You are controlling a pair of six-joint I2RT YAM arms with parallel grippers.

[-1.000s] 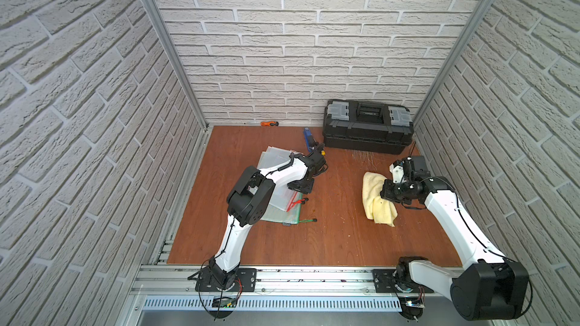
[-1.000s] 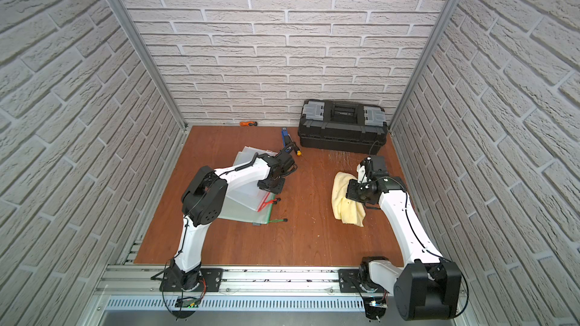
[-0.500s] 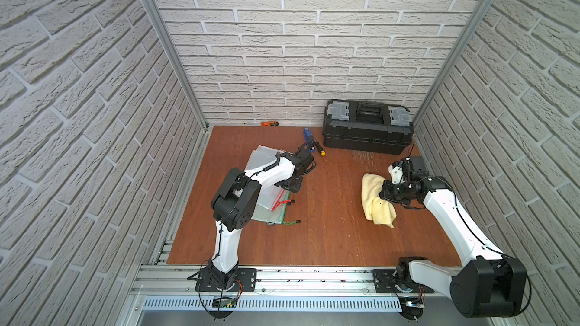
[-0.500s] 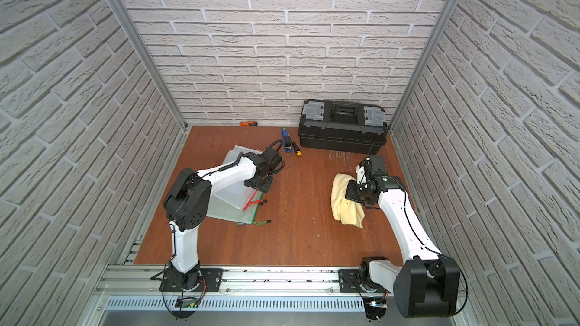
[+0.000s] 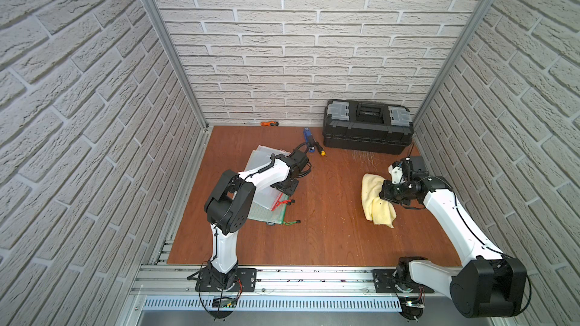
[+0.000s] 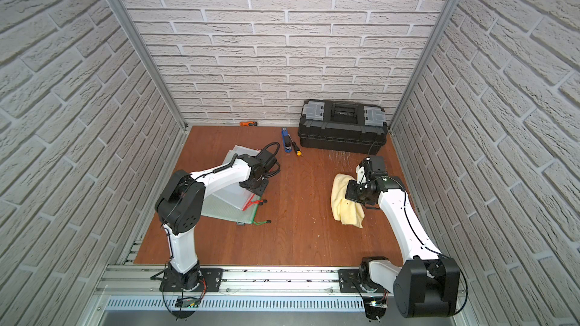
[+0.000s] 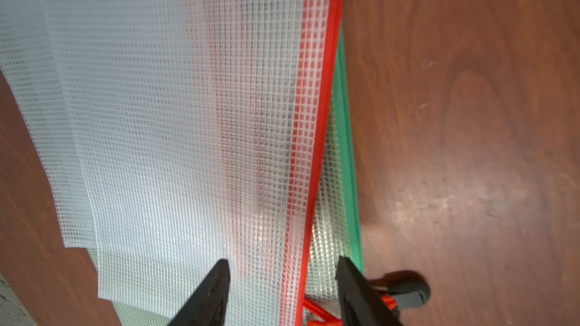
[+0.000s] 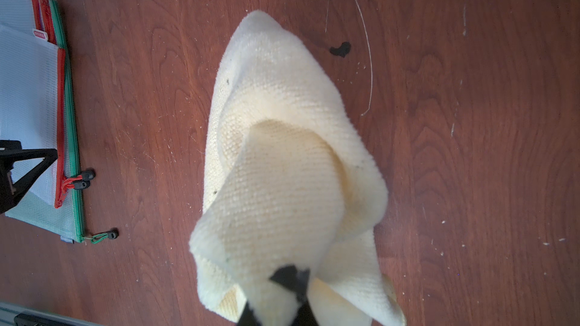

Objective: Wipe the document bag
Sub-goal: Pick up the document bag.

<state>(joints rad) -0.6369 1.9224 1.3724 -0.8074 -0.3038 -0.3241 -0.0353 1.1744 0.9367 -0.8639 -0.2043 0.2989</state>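
We see the left gripper (image 7: 282, 277) open, jaws straddling the red zipper edge of the top document bag (image 7: 157, 120). The right gripper (image 8: 290, 277) is clenched on the cloth (image 8: 282, 152). The bag tops a stack on the table (image 5: 314, 239), left side. We judge it light, floppy and slick, so pin it by the zipper edge. Stack and left arm sit further left than a second ago.

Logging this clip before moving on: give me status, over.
Left gripper open, fingers straddling red-zip document bag edge. Right gripper shut on yellow cloth, well apart from the bag. Only bare table between them.
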